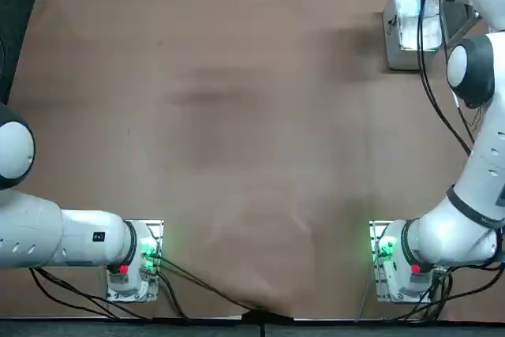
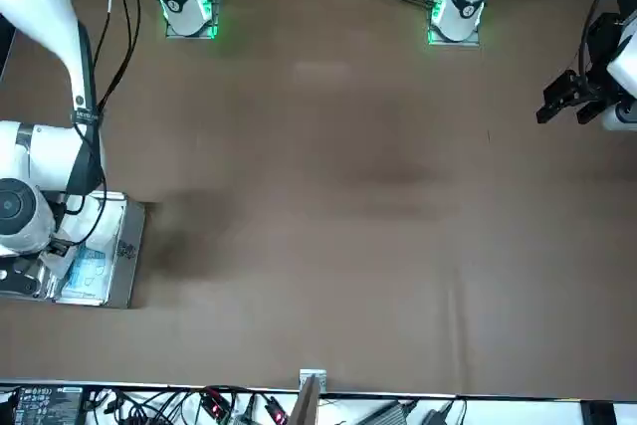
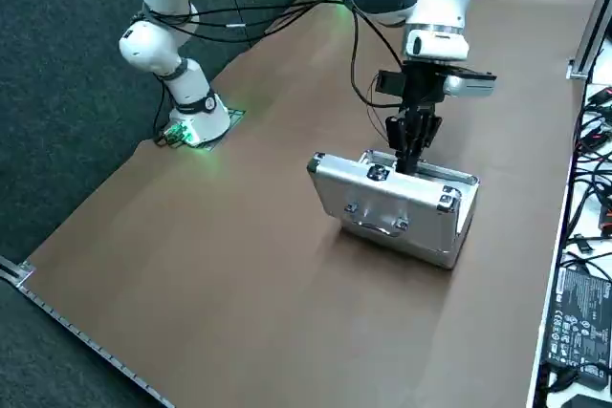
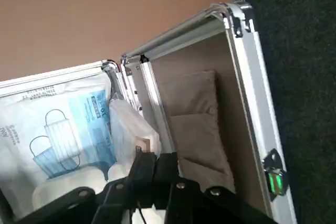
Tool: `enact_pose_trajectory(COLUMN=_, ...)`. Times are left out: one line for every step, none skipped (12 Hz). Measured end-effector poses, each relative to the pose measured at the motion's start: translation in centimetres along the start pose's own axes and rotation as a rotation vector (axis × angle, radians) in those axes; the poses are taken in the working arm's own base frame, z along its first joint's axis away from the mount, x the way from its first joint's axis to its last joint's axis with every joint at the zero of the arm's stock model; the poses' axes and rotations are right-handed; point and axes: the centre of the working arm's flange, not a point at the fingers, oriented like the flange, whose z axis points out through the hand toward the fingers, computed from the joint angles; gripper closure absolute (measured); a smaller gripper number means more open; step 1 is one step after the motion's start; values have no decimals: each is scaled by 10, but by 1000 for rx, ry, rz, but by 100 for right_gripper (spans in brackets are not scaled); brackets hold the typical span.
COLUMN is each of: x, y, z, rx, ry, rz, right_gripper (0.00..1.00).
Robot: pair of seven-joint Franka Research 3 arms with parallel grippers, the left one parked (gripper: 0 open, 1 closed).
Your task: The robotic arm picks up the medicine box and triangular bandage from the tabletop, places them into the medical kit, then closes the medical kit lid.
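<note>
The medical kit [image 3: 448, 236] stands at the table's far right corner, seen also in the top view [image 1: 397, 41] and the front view [image 2: 127, 256]. Its lid [image 3: 382, 196] is raised, steeply tilted, with the handle face outward; the wrist view shows its brown inner face [image 4: 199, 119]. My right gripper [image 3: 409, 160] hangs shut just behind the lid's upper edge, above the kit's inside [image 4: 156, 162]. A soft white rounded bundle, the triangular bandage [image 4: 60, 190], lies in the kit by the fingers. The medicine box is hidden.
A clear pack of blue face masks [image 4: 63, 124] lies flat inside the kit. The table's right edge and dark floor [image 4: 294, 51] run right beside the kit. Cables and a black power brick [image 3: 574, 322] lie along the far edge.
</note>
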Motion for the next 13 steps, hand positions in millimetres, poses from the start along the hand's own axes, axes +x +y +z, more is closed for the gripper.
enact_pose_trajectory(x=0, y=-1, z=1, rx=1, ry=2, rz=-1, right_gripper=99)
enact_pose_trajectory(x=1, y=-2, z=2, rx=3, ry=6, rz=-3, right_gripper=99)
enact_pose_trajectory(x=2, y=-4, z=3, rx=8, ry=16, rz=-4, right_gripper=99)
enact_pose_trajectory(x=3, y=-6, z=4, rx=13, ry=27, rz=-6, right_gripper=99)
enact_pose_trajectory(x=4, y=-8, z=6, rx=20, ry=40, rz=-7, right_gripper=97)
enact_pose_trajectory(x=8, y=-11, z=10, rx=33, ry=66, rz=-9, right_gripper=95)
enact_pose_trajectory(x=9, y=-12, z=12, rx=37, ry=73, rz=-9, right_gripper=93)
enact_pose_trajectory(x=9, y=-12, z=13, rx=39, ry=77, rz=-9, right_gripper=90)
enact_pose_trajectory(x=9, y=-12, z=13, rx=40, ry=78, rz=-9, right_gripper=89)
enact_pose_trajectory(x=9, y=-13, z=12, rx=46, ry=77, rz=-7, right_gripper=80)
enact_pose_trajectory(x=9, y=-15, z=11, rx=58, ry=74, rz=-3, right_gripper=69)
enact_pose_trajectory(x=9, y=-16, z=9, rx=70, ry=71, rz=1, right_gripper=58)
enact_pose_trajectory(x=9, y=-18, z=8, rx=77, ry=70, rz=3, right_gripper=46)
